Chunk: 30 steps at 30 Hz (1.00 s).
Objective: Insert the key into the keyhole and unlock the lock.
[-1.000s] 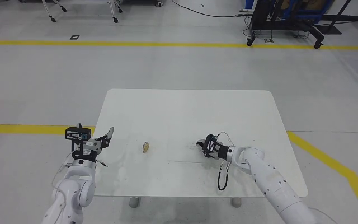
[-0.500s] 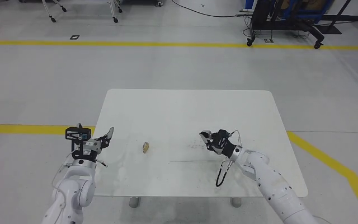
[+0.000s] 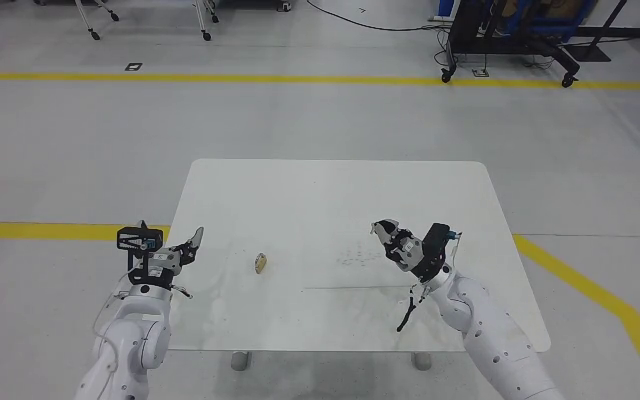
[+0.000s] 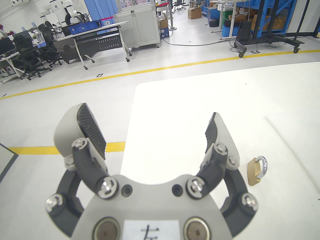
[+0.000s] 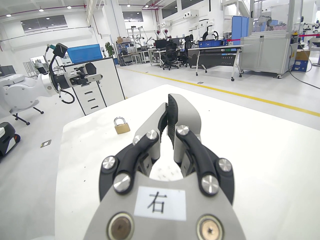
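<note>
Right gripper (image 5: 168,101): reading it as fully closed, pads flat against each other, hanging above the table (image 3: 330,195) right of centre. Can't confirm a key between the pads; no sign of one poking out, too small to tell either way. Left gripper (image 4: 150,121): wide open, empty, parked at the table's left edge.

Seeing the lock (image 3: 261,263) standing upright on the table left of centre, well apart from the right gripper, nearer the left one but not between its fingers. Brass body, silver shackle, closed by the look of it.

Handling guess: solid metal, so dense for its size, rigid, no give. Smooth faces on a slick tabletop, so expect sliding or spinning under any push from the key unless pinned. Would take it with the left gripper across the two broad flat faces of the body, mid-height, leaving the keyhole end and the shackle clear. Avoid grabbing the shackle: round, slippery, and needs room to pop.

Key, if held: thin, stiff, light; likely to pivot in the ribbed pads under torque. Best gripped on the flat head, blade fully exposed and in line with the fingers.

Can't locate the keyhole from these views. Probably need the lock's bottom end turned toward the right gripper before any insertion.
</note>
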Motion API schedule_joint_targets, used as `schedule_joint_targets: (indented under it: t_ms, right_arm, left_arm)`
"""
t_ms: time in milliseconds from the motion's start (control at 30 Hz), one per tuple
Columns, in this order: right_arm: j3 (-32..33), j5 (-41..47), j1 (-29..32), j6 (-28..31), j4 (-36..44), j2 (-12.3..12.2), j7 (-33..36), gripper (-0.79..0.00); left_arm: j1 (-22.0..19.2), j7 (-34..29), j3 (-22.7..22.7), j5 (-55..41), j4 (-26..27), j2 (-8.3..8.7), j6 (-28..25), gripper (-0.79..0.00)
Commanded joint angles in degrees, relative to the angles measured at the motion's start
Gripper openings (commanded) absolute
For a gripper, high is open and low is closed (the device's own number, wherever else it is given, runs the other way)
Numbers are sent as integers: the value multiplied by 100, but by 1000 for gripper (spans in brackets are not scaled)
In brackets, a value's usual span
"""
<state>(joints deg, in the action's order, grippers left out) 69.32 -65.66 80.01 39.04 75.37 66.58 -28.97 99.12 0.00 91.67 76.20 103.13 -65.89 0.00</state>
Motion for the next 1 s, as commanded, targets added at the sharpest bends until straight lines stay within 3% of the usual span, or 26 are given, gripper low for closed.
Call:
schedule_joint_targets:
  t_ms: [0,167,300,500,600,967]
  right_arm:
    - [0,1,0,0,0,0,0,-785]
    - [0,1,0,0,0,0,0,-785]
    - [0,1,0,0,0,0,0,-785]
    - [0,1,0,0,0,0,0,-785]
    - [0,1,0,0,0,0,0,-785]
    - [0,1,0,0,0,0,0,-785]
  left_arm:
    - [0,0,0,0,0,0,0,0]
    - [114,-130,-124,-254,148,-22,-174,0]
    - [66,-929,-399,-1941,252,-79,-848,0]
    - [-806,-2517,-825,-4745,-58,-149,-1482,0]
    - [-1376,-3515,-994,-5867,-458,-165,-1226,0]
    - [-1367,-3484,-994,-5881,-471,-167,-1219,0]
